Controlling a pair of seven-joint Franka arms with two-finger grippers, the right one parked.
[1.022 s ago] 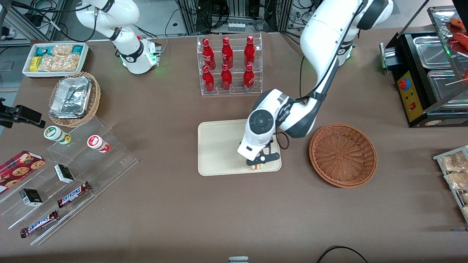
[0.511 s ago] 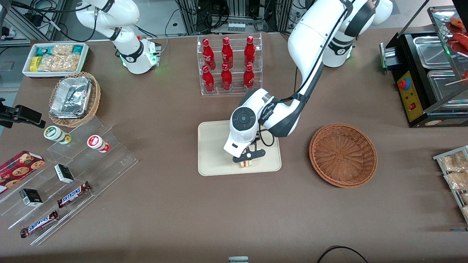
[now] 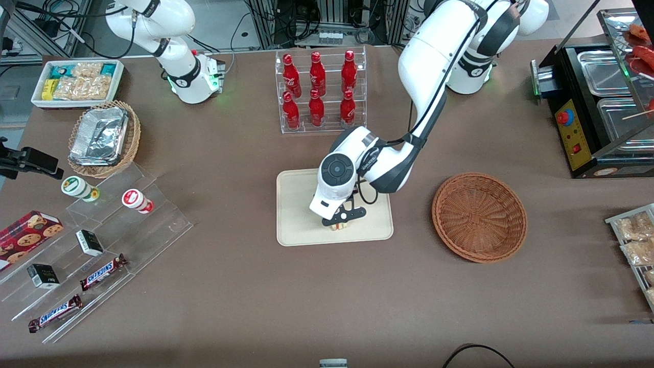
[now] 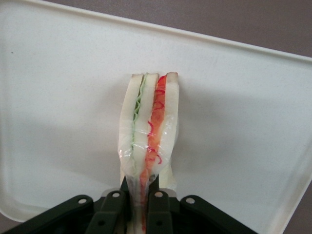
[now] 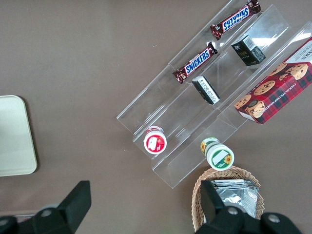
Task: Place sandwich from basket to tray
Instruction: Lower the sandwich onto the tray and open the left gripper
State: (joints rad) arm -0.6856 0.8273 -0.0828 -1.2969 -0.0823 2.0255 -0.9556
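My left gripper (image 3: 338,223) is over the cream tray (image 3: 296,204), shut on the sandwich (image 3: 337,226). In the left wrist view the black fingers (image 4: 114,209) pinch the clear-wrapped wedge (image 4: 148,131), white bread with red and green filling, which points out over the tray's floor (image 4: 63,107). I cannot tell whether the sandwich touches the tray. The reddish-brown wicker basket (image 3: 479,216) stands empty beside the tray, toward the working arm's end of the table.
A clear rack of red bottles (image 3: 320,91) stands farther from the camera than the tray. A tan basket with a foil container (image 3: 103,138), a white snack bin (image 3: 76,82) and a clear stepped stand with snacks (image 3: 97,255) lie toward the parked arm's end.
My gripper has carried the sandwich from the tray's edge nearest the basket toward the tray's middle, a little farther from the camera.
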